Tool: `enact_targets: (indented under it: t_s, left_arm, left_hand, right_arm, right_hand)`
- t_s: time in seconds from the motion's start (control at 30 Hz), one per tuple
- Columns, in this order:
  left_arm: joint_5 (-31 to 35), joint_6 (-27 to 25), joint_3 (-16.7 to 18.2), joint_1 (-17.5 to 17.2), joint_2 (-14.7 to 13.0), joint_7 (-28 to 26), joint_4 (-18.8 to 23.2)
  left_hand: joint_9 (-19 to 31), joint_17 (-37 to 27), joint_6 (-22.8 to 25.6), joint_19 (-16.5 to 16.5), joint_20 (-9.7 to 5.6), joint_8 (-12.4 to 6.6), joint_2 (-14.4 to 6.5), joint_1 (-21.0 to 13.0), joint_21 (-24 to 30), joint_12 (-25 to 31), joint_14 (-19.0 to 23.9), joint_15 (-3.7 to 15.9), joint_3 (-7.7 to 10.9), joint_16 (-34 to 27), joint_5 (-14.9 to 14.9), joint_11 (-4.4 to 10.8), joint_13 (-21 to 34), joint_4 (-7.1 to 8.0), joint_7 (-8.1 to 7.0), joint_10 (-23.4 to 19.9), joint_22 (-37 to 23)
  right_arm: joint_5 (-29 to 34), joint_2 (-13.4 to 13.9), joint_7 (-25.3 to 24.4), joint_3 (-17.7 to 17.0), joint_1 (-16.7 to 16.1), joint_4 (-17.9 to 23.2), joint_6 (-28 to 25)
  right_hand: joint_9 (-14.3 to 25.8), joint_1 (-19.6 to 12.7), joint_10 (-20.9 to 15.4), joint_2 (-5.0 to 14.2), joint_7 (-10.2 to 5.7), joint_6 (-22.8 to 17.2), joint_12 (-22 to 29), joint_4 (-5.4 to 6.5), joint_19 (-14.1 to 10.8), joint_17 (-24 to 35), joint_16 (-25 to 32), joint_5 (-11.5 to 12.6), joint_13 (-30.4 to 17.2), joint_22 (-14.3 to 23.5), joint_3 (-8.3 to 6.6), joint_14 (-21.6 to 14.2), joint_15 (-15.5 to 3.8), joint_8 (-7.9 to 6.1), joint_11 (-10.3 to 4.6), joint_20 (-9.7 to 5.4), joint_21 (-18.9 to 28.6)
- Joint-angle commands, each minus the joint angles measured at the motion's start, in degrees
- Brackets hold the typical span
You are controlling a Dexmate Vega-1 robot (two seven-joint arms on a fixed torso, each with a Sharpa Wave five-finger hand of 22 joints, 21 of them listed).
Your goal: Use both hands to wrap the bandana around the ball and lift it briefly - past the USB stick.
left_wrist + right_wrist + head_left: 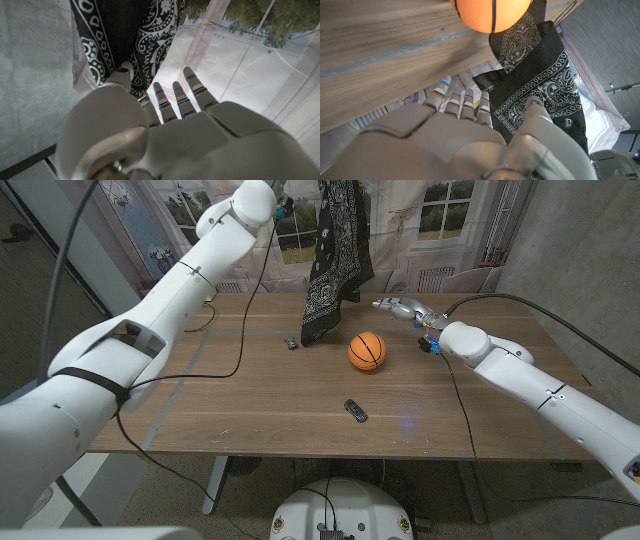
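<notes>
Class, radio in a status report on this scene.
Left hand holds bandana aloft. Right hand open, beside it. Ball bare on table. USB stick near, clear.

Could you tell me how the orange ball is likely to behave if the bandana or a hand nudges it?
The ball is round and sits free on the flat table, so it would probably roll. The bandana hangs limp from the left hand, so it likely drapes rather than pushes.

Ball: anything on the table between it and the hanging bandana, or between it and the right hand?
Nothing visible blocks either. The bandana, held up by the left hand, hangs just behind-left of the ball. The right hand hovers behind-right with bare table between. The USB stick lies in front, aside.
</notes>
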State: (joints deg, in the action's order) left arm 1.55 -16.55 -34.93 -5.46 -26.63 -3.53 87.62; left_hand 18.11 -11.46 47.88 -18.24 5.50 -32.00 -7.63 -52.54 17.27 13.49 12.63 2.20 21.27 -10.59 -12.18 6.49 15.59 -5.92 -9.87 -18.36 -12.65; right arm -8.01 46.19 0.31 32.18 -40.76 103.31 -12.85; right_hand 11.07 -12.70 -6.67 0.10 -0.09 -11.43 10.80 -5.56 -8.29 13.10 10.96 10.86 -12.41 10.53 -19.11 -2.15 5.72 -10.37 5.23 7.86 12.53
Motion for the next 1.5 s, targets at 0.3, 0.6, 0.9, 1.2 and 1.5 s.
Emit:
enact_targets:
  t_s: [0.3, 0.6, 0.9, 1.2, 1.5]
  left_arm:
    - [-7.83, 5.82, -0.53, 5.00, 0.14, 9.23, -8.76]
    - [-11.81, 10.28, -0.48, 8.12, 3.32, 12.51, -18.15]
    - [-12.72, 15.00, -0.87, 9.44, 6.80, 10.16, -24.69]
    - [-10.69, 14.81, -2.32, 9.38, 6.75, 7.99, -23.76]
    - [-10.89, 16.57, -2.45, 9.29, 6.91, 8.75, -24.53]
  left_hand:
    - [0.20, -0.30, 2.48, 2.32, 0.71, -0.35, 0.33, 0.48, -0.68, -1.22, -3.69, -2.16, -1.31, 0.24, -1.48, -1.00, 0.11, 0.16, -2.80, 3.52, -0.22]
    - [0.55, -0.32, 2.62, 3.12, 1.25, -0.65, 0.52, 0.53, -0.92, -1.20, -4.44, -2.60, -1.69, 0.21, -1.94, -0.81, 0.04, 0.20, -2.81, 3.66, -0.22]
    - [0.86, -0.34, 2.63, 3.16, 1.35, -0.86, 0.57, 0.51, -0.88, -1.01, -4.74, -2.79, -1.94, 0.08, -2.36, -0.77, -0.01, 0.24, -2.82, 3.35, -0.22]
    - [1.18, -0.36, 2.87, 2.95, 1.16, -1.17, 0.42, 0.44, -0.73, -0.75, -4.56, -2.59, -2.12, -0.21, -2.76, -0.58, -0.07, 0.31, -2.83, 2.82, -0.23]
    - [1.54, -0.34, 3.36, 2.69, 0.61, -1.58, 0.26, 0.24, -0.55, -0.50, -4.32, -2.03, -2.21, -0.44, -3.03, -0.16, -0.14, 0.24, -2.85, 2.29, -0.23]
  right_arm:
    - [4.52, -4.48, 2.34, 4.19, 4.88, -2.97, 1.45]
    - [5.63, -6.52, 5.08, 6.37, 7.35, -5.30, 3.07]
    - [8.87, -9.24, 4.36, 8.94, 9.03, -5.42, -0.07]
    - [16.96, -13.52, -4.15, 12.08, 8.54, -2.32, -11.75]
    - [28.89, -21.47, -19.04, 17.07, 8.24, -3.70, -26.34]
  right_hand:
    - [0.29, 0.22, 6.45, 0.14, 1.60, -5.67, 0.01, -0.09, 7.91, -0.15, -0.54, 0.48, 0.32, 0.29, 1.76, 10.27, 2.30, -2.69, 2.80, -0.91, -1.70]
    - [0.20, 0.96, 7.09, 0.06, 1.02, -10.39, 0.40, 0.18, 11.33, -0.26, -0.33, 0.66, 0.64, 0.30, 2.71, 13.44, 1.79, -3.63, 0.91, -0.49, -1.84]
    - [0.11, 1.57, 7.76, -0.48, 3.28, -10.02, 0.36, 0.29, 12.55, -0.30, -0.02, 0.79, 0.77, 0.30, 3.53, 14.51, 1.83, -2.81, 1.19, -0.34, -1.70]
    - [0.08, 2.43, 7.50, -2.20, 5.34, -8.87, 0.74, 0.26, 10.90, -0.31, 1.17, 1.19, 0.87, 0.27, 4.98, 12.63, 1.93, -1.83, 2.06, 0.47, -0.58]
    - [0.15, -2.01, -1.06, -1.69, 7.32, -13.08, 3.22, -1.75, 0.80, -1.10, 3.75, 2.24, 0.89, 0.11, 4.80, 3.08, 0.81, -2.42, 1.93, 0.75, 2.49]
